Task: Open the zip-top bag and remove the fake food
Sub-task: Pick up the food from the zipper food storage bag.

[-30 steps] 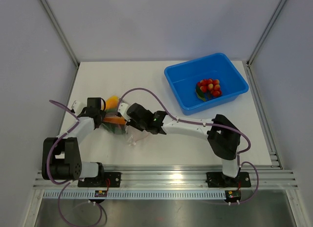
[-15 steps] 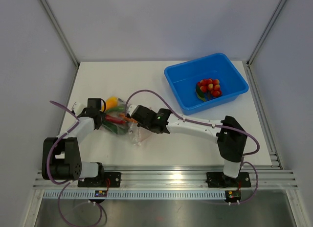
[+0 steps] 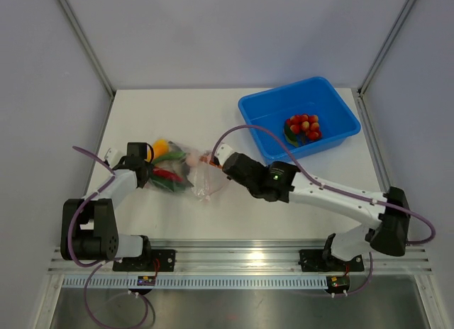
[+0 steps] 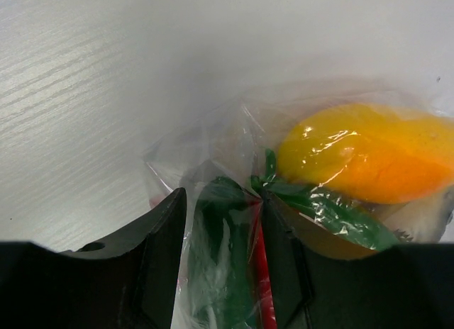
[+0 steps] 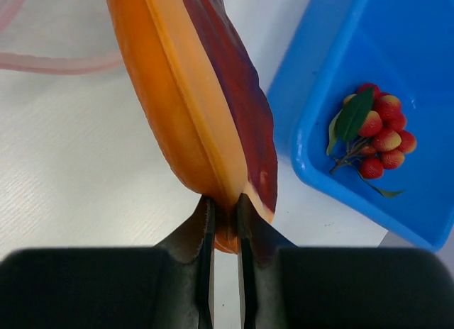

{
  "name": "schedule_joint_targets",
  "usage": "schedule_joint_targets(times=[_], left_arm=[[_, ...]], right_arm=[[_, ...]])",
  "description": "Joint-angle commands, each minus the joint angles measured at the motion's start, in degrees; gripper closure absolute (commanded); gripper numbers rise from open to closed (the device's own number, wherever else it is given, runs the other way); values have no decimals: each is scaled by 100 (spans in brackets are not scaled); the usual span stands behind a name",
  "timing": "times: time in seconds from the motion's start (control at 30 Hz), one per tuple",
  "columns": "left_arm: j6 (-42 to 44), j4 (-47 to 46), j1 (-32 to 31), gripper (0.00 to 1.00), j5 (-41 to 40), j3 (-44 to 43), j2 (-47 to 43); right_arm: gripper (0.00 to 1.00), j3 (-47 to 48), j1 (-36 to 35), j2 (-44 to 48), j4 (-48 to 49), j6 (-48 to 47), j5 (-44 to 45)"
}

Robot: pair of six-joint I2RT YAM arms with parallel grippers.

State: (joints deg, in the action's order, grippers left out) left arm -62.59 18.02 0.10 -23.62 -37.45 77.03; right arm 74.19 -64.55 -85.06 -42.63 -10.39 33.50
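Right jaws are clamped on the wedge [image 5: 198,109], just beside the bag [image 3: 193,177]. Left jaws pinch the bag's other end.

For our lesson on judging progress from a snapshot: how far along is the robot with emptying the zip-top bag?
Done: the zip-top bag looks open, and a cluster of red fruit lies in the blue bin. In hand: the right fingers pinch the orange-brown wedge outside the bag, while the left fingers clamp the bag. Left: the yellow fruit, red chili and green pieces inside.
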Motion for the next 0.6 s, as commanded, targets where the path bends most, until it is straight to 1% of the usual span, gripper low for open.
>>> schedule_joint_targets(times=[0.0, 0.13, 0.17, 0.27, 0.43, 0.53, 0.57], left_arm=[[-43, -27, -10, 52, 15, 19, 75], [-52, 0, -19, 52, 15, 1, 101], [-52, 0, -19, 51, 15, 1, 101], [-34, 0, -10, 52, 59, 10, 92], [-34, -149, -19, 52, 234, 53, 110], [-122, -369, -19, 51, 463, 194, 198], [-113, -396, -10, 51, 507, 186, 294]], right_arm=[[100, -185, -31, 832, 466, 292, 271], [100, -318, -22, 1166, 607, 494, 929], [100, -370, -13, 1245, 642, 512, 1287], [100, -484, 101, 1430, 870, 556, 1694], [100, -590, 619, 1667, 1336, 608, 1590], [100, -634, 1023, 1764, 1573, 670, 1362], [100, -643, 1137, 1764, 1609, 670, 1135]])
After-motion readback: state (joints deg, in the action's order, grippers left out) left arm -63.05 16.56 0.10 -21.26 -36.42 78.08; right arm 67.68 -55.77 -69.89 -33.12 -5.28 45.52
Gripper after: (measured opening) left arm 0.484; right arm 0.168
